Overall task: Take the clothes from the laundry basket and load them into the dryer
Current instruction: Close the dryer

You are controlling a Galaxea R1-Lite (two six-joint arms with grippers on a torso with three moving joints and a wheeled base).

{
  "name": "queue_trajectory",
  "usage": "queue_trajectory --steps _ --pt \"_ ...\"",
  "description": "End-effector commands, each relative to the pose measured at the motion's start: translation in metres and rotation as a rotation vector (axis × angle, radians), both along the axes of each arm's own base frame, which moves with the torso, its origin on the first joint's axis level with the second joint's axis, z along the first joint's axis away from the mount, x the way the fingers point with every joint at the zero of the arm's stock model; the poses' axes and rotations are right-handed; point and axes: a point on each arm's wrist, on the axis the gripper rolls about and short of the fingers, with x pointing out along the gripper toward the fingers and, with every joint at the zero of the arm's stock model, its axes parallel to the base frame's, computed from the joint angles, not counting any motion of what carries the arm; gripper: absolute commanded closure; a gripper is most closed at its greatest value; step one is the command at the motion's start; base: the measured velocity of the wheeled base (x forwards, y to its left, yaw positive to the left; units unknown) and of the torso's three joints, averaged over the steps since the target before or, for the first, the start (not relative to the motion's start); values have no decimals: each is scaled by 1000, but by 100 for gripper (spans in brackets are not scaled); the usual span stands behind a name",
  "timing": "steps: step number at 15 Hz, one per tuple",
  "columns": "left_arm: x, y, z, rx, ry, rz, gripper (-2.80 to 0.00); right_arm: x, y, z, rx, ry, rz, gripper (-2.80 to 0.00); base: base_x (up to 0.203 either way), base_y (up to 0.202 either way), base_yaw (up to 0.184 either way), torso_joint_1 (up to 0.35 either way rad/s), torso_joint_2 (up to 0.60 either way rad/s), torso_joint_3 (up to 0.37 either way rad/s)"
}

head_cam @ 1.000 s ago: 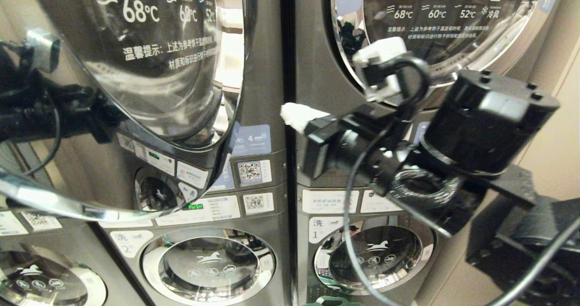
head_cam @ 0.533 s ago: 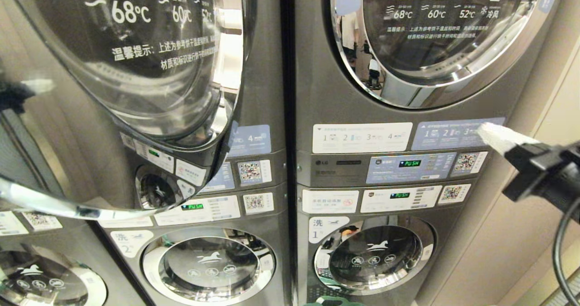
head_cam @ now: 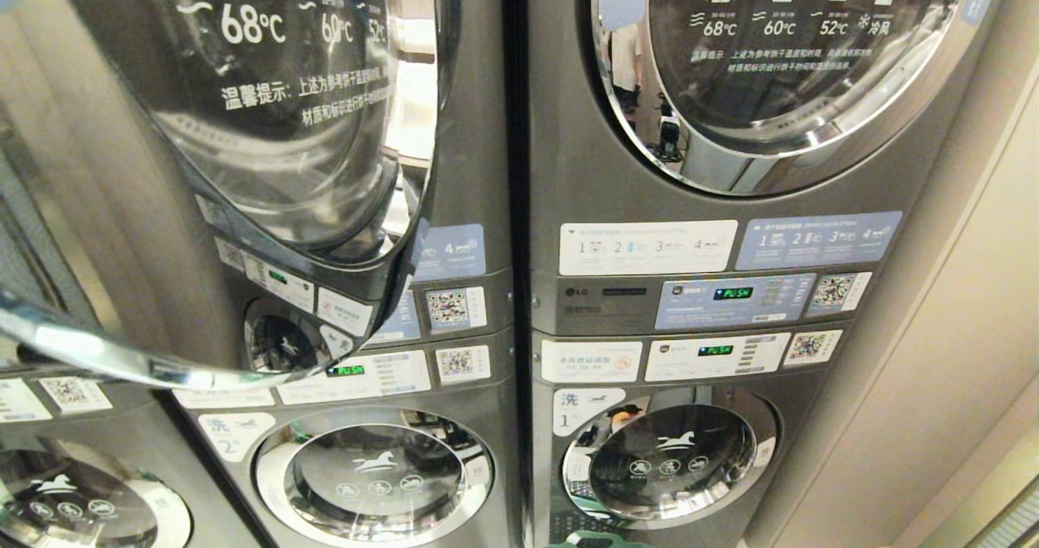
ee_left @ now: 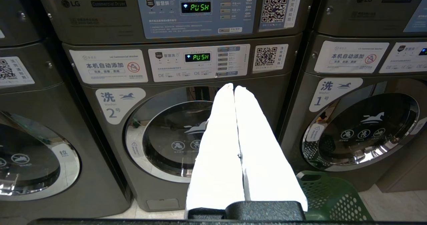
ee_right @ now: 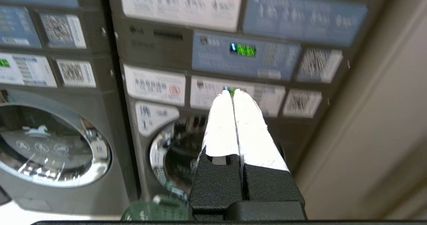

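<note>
The green basket (ee_left: 333, 198) is sitting on the floor below the washers, the dryer door (head_cam: 268, 126) is hanging open at upper left for loading, and both the left gripper (ee_left: 233, 86) and right gripper (ee_right: 230, 92), pressed together and empty, are idling low.

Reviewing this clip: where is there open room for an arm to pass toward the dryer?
Free: the gap left of the swung-open dryer door. Also the beige wall strip right of the closed dryer. Crowded: low down, where the green laundry basket sits against the washers.
</note>
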Motion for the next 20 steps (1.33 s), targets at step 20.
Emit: queue_trajectory --steps 20 --pt "-17 -17 268 189 -350 -919 0 -26 -2 -55 -86 349 183 0 0 0 0 0 0 0"
